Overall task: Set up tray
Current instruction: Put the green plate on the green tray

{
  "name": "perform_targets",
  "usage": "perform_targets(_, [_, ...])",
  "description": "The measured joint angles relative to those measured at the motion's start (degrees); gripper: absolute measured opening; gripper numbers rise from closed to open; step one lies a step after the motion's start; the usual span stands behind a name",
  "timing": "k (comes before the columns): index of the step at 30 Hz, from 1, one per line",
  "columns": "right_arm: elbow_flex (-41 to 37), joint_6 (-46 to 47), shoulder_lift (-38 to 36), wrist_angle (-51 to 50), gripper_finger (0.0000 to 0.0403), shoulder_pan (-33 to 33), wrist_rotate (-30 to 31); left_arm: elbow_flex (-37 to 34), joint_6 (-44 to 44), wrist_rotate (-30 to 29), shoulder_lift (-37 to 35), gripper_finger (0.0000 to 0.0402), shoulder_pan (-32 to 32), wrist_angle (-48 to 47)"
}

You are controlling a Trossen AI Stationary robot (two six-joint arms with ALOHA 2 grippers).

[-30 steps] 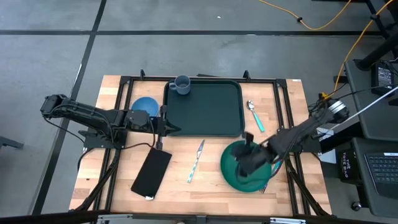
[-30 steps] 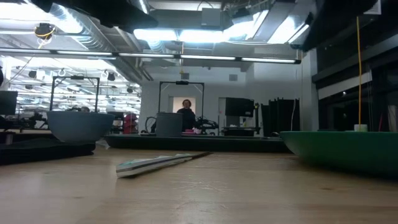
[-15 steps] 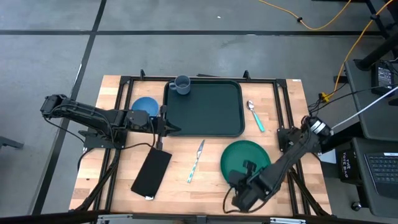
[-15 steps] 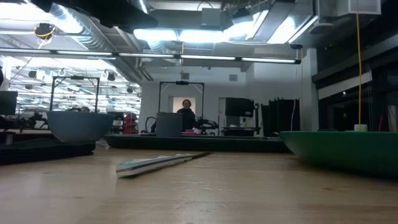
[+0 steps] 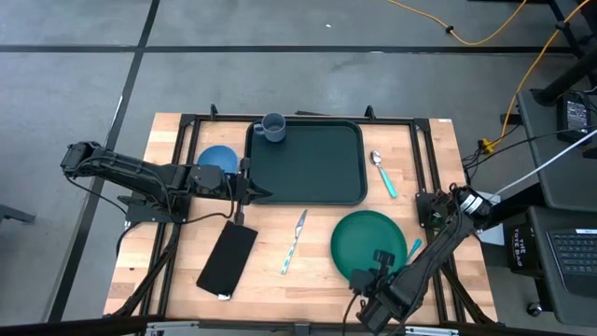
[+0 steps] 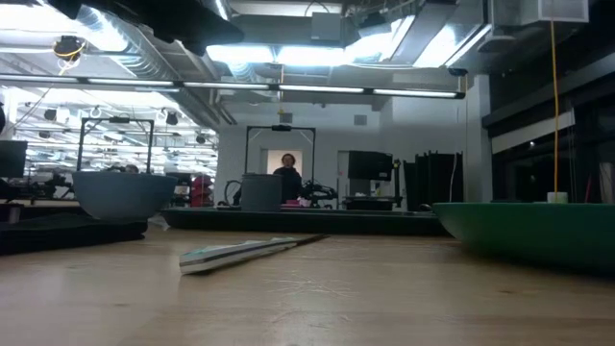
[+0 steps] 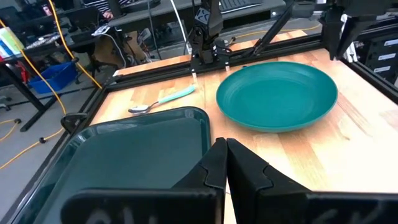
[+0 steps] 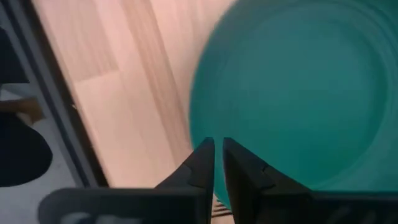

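Observation:
The dark green tray lies at the table's far middle, with a grey cup standing in its far left corner. My left gripper is shut and hovers level above the tray's near rim, by the near left corner; the left wrist view shows its fingers over the tray. The round green plate lies flat on the wood at the near right. My right gripper is slightly open and hovers above the plate's near rim. My left gripper's shut fingers hover well above the tray's near rim, coming level from the table's left.
A blue bowl sits left of the tray, and a flat black rectangle lies near left. A knife lies between rectangle and plate. A spoon is right of the tray, a fork beside the plate's right rim.
My right gripper has drawn back from over the middle of the plate toward the table's near edge and now stands over the plate's near rim. The plate has stayed where it was.

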Motion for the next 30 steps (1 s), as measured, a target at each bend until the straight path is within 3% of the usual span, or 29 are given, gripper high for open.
perform_targets(11, [-0.02,4.41,0.00,1.14,0.0102,0.17,-0.82,0.00,0.00,0.00,0.00,0.0002,0.02,-0.02])
perform_targets(16, [-1.25,5.96,-0.02,1.87,0.0132,1.37,2.35,0.00,0.96,-0.48,0.00,0.0005,0.02,-0.02])
perform_targets(20, [-5.62,9.72,-0.04,4.45,0.0137,3.26,5.86,0.00,0.94,-0.53,0.00,0.0002,0.00,-0.12])
perform_targets(24, [-10.42,10.29,0.04,9.48,0.0137,4.66,5.44,-0.01,0.95,-0.50,0.00,0.0001,0.02,-0.86])
perform_targets(30, [-11.32,9.00,0.00,10.77,0.0137,4.44,5.72,-0.02,0.94,-0.48,0.02,0.0005,0.00,-0.92])
